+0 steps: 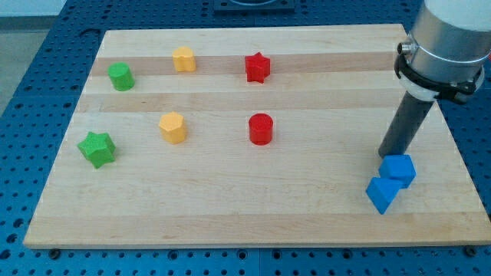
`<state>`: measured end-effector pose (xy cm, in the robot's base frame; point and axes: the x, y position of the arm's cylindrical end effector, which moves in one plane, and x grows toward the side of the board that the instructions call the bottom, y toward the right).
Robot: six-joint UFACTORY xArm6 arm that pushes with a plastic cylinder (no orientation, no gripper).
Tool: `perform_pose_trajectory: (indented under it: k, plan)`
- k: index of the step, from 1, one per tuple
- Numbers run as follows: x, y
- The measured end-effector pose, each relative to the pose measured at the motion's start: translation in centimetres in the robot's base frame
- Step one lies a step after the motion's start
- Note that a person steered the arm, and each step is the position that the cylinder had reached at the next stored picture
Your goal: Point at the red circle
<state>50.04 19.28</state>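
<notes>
My tip [386, 153] is low down, right beside the upper blue block [399, 169] — no gripper is fitted; the red circle [261, 129] is lying well apart, toward the view's left.

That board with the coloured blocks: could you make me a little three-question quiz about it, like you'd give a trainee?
1. True or false: my tip is touching the red circle.
2. Which block lies nearest the red circle toward the view's top?
A. red star
B. green star
C. a blue block
3. Fill in: the two blue blocks, the second one lower, sit at the view's ____ side of the board.

Key
1. False: the tip stands far to the view's right, right beside the upper blue block.
2. A
3. right
</notes>
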Motion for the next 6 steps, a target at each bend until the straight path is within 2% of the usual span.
perform_pose_trajectory:
  k: [1, 3, 4, 6]
  plan:
    - [-2.1, -1.8]
    - [-6.6, -11.5]
    - [-6.5, -15.6]
    - [-1.3, -15.3]
